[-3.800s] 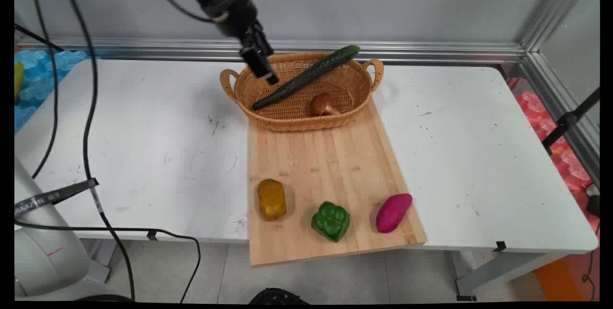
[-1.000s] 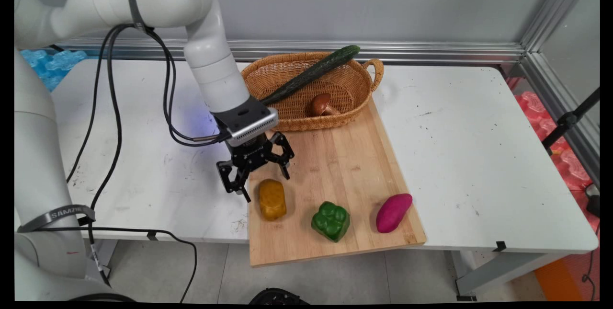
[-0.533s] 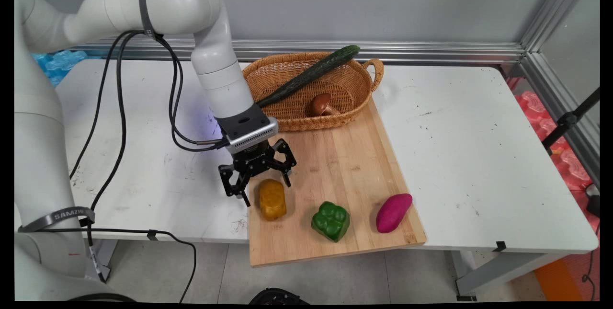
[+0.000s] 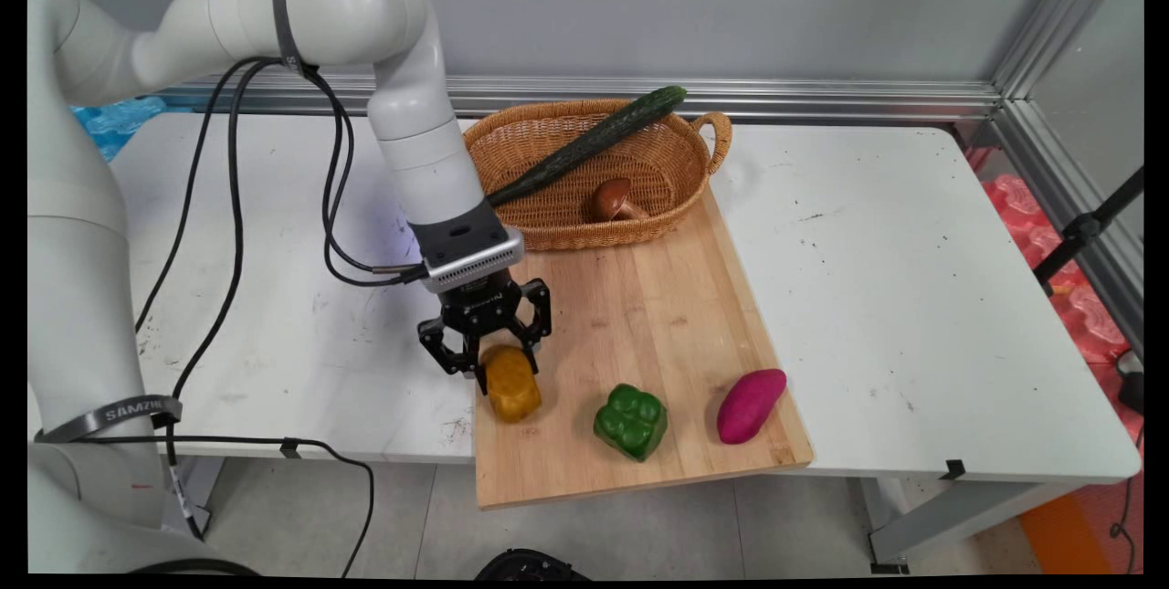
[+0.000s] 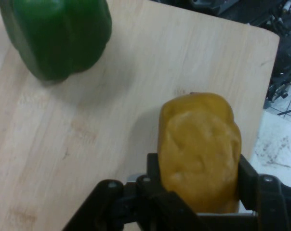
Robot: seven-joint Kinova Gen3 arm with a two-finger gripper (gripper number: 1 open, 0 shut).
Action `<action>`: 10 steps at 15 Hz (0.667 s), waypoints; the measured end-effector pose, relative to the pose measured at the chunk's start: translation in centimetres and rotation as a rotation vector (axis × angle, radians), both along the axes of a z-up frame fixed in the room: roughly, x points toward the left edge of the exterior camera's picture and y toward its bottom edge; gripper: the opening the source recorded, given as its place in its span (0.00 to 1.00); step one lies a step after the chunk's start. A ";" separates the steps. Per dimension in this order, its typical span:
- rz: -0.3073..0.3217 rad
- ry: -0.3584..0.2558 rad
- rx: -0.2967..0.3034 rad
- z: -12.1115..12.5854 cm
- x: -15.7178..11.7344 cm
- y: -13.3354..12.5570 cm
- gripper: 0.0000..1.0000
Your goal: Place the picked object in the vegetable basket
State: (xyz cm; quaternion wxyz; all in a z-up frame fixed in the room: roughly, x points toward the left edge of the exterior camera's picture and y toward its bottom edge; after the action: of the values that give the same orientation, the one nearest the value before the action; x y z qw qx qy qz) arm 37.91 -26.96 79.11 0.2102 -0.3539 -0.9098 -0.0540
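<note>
A wooden cutting board lies on the white desk, its near end jutting past the desk's front edge. On the board's far end sits a wicker basket holding a long cucumber, which leans out over the rim, and a brown mushroom. Along the board's near end lie three pieces in a row: a yellow-orange potato-like lump at the left edge, a green bell pepper in the middle and a purple sweet potato to the right, all apart from one another. Nothing stands between them. The gripper points down over the lump, and its jaws, closed to the lump's width, press against both of its sides. The lump rests on the board.
</note>
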 end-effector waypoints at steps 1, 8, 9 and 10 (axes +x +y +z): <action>0.000 -0.001 -0.001 0.2 0.1 -0.1 0.00; 0.111 -0.008 -0.022 4.0 0.3 -1.1 0.00; 0.144 -0.010 -0.025 4.8 0.4 -1.2 0.00; 0.172 -0.011 -0.027 5.4 0.5 -1.3 0.00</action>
State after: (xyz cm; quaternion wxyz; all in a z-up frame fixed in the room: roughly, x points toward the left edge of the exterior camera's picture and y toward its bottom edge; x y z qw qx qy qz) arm 38.39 -28.28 84.48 0.2043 -0.2771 -0.9385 -0.0254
